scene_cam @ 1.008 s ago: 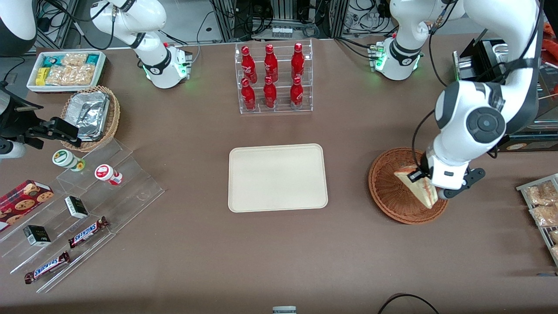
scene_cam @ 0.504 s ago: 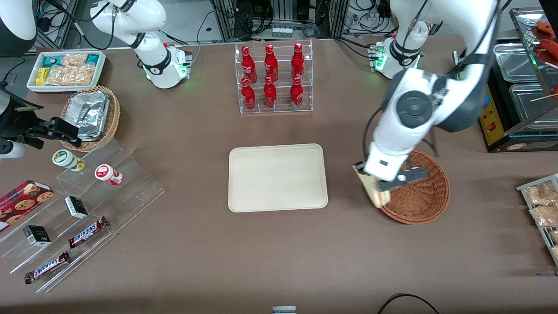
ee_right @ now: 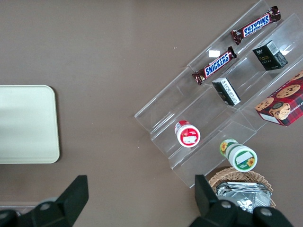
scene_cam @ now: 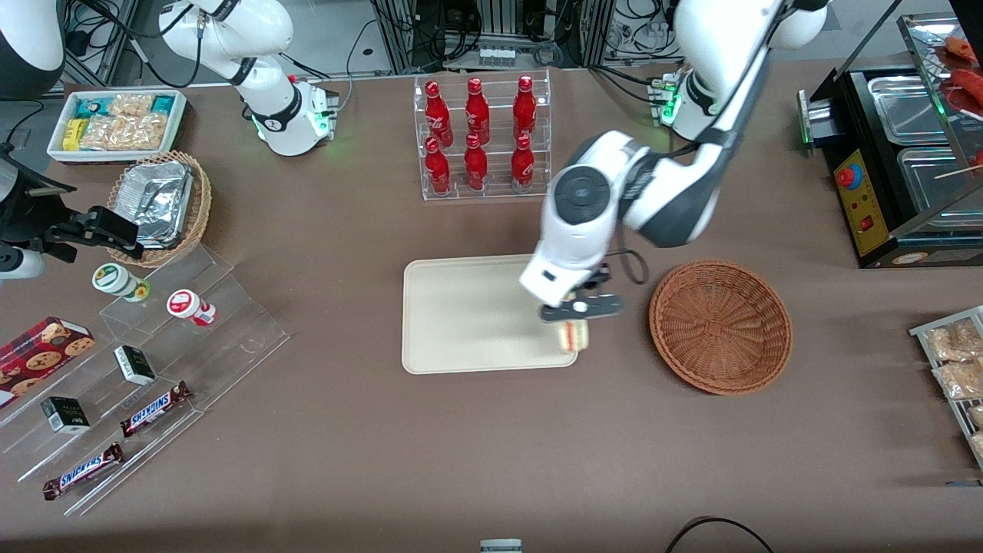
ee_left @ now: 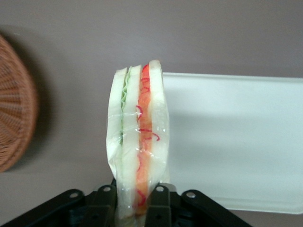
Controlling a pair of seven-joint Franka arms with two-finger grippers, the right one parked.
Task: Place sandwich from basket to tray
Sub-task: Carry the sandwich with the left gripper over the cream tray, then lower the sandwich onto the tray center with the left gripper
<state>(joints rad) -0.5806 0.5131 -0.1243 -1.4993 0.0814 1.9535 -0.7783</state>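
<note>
The sandwich (scene_cam: 574, 336) (ee_left: 138, 146), a wrapped wedge of pale bread with green, orange and red filling, hangs in the air over the tray's edge nearest the basket. My gripper (scene_cam: 576, 310) (ee_left: 134, 203) is shut on it, its two black fingers (ee_left: 160, 203) pressing the wedge's narrow end. The cream tray (scene_cam: 468, 315) (ee_left: 236, 142) (ee_right: 23, 124) lies flat mid-table with nothing on it. The reddish-brown wicker basket (scene_cam: 720, 326) (ee_left: 14, 123) sits beside the tray toward the working arm's end, with nothing in it.
A clear rack of red bottles (scene_cam: 481, 138) stands farther from the front camera than the tray. Toward the parked arm's end are acrylic steps with candy bars (scene_cam: 152, 407), a tan basket of foil containers (scene_cam: 157, 203) and a white snack bin (scene_cam: 115, 123). Bagged snacks (scene_cam: 956, 361) lie at the working arm's end.
My gripper has carried the sandwich up out of the basket and sideways to the tray's near edge. The basket now holds nothing.
</note>
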